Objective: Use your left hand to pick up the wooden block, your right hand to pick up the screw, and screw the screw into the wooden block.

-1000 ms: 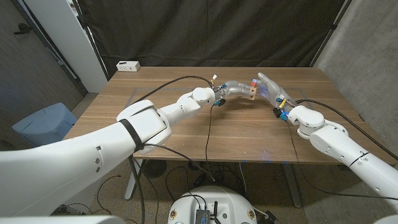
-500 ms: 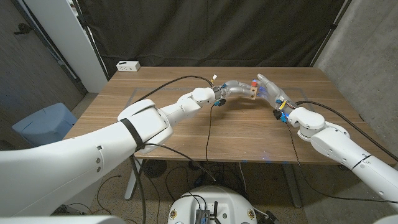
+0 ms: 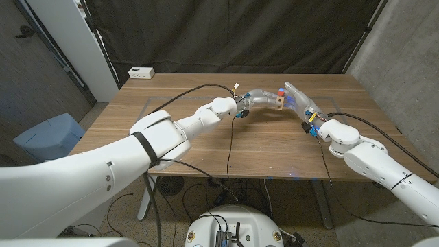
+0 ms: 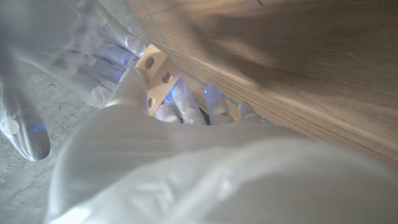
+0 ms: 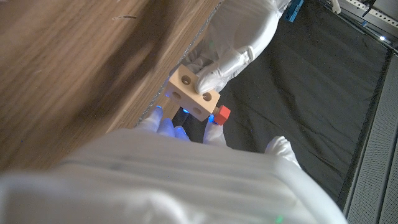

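My left hand [image 3: 259,97] holds the pale wooden block [image 3: 278,102] above the far middle of the table. In the right wrist view its fingers [image 5: 231,46] grip the block [image 5: 193,93] from the far side. A red screw [image 3: 280,90] sticks out of the block, its head [image 5: 222,114] showing at one end. My right hand [image 3: 299,99] stands just to the right of the block, fingers stretched toward it and thumb [image 5: 280,147] held well apart. In the left wrist view the block [image 4: 157,71] shows its holes, with the right hand's fingertips [image 4: 132,45] at its edge.
A white box [image 3: 141,72] lies at the table's far left corner. A black cable [image 3: 230,140] runs across the table [image 3: 195,161] under my left arm. A dark curtain hangs behind the table. A blue bin [image 3: 49,136] stands on the floor at the left.
My right forearm has shifted slightly; both hands and the block stay almost where they were.
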`<state>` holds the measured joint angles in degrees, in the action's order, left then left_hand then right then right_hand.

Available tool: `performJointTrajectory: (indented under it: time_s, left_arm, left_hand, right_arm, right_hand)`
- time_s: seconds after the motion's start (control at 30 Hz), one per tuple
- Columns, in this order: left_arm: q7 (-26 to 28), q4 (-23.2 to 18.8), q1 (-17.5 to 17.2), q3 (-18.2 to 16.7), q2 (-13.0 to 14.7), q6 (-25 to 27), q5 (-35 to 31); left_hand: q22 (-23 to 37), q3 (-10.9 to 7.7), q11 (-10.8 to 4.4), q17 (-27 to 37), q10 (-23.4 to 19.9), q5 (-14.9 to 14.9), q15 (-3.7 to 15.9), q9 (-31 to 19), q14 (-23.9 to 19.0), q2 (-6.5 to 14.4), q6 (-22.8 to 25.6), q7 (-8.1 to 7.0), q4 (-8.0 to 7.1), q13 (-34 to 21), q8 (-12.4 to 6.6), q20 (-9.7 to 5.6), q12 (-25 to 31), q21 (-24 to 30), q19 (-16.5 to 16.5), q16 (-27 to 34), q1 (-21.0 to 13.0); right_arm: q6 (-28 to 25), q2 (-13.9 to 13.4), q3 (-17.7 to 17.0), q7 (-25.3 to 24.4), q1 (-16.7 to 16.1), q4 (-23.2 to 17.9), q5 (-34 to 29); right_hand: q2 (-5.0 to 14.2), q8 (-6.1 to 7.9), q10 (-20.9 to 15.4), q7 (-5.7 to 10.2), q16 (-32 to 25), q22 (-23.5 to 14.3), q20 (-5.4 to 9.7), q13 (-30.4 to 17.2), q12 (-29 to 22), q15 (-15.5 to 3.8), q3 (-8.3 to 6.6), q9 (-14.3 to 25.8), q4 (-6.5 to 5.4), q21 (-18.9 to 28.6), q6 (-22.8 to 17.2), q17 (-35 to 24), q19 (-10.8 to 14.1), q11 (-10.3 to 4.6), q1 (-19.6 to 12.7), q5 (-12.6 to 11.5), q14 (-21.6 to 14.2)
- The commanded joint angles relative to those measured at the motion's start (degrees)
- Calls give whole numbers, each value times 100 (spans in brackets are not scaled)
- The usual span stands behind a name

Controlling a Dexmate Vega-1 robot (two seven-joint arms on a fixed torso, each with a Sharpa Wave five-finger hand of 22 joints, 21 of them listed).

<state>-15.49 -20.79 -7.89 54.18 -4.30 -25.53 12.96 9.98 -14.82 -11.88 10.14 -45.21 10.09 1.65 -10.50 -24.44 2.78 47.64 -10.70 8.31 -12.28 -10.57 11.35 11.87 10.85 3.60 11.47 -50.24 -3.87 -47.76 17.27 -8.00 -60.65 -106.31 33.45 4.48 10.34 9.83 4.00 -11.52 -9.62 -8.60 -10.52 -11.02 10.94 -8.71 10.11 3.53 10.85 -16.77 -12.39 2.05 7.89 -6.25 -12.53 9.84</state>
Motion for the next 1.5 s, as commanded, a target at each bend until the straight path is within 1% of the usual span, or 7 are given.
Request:
performJointTrajectory:
  time_s: [0.03,0.57,1.13,1.5]
  left_arm:
    - [-50,6,-40,-33,15,-76,-5]
    - [-40,8,-35,-35,5,-5,-11]
    - [-34,10,-8,-6,-7,73,-4]
    - [-34,10,-20,-4,-11,76,3]
  left_hand:
    - [11,-33,-20,14,-5,47,-12,-24,21,-22,39,1,-12,3,-36,27,0,23,-31,-13,52]
    - [11,-41,-15,14,0,46,-11,-24,28,-23,42,3,-10,3,-37,33,-2,24,-29,-15,55]
    - [11,-46,-22,14,-2,46,-18,-24,21,-23,45,2,-8,3,-38,30,-1,25,-26,-12,58]
    - [11,-50,-19,15,-5,47,-18,-24,19,-22,39,7,-9,3,-36,26,0,27,-21,-11,63]
  right_arm:
    - [-25,-62,-93,-124,-158,-163,-18]
    - [-46,-117,-166,-162,-264,-268,-21]
    - [-112,-215,-269,-245,-461,-486,-12]
    - [-178,-219,-303,-283,-563,-562,58]
  right_hand:
    - [5,23,222,-10,-38,-17,-13,-13,-11,2,-6,5,-43,0,-48,-13,-39,-8,36,-30,597]
    - [22,29,214,-13,-40,-16,-14,-12,-16,5,-5,5,-61,1,-63,-11,-40,-6,57,-51,594]
    - [27,32,203,-4,-39,-16,-10,-12,-19,4,-3,5,-70,3,-78,-8,-37,-11,66,-70,591]
    - [28,34,200,0,-38,-15,-3,-12,-20,2,-3,5,-74,6,-85,-5,-26,-13,69,-79,589]
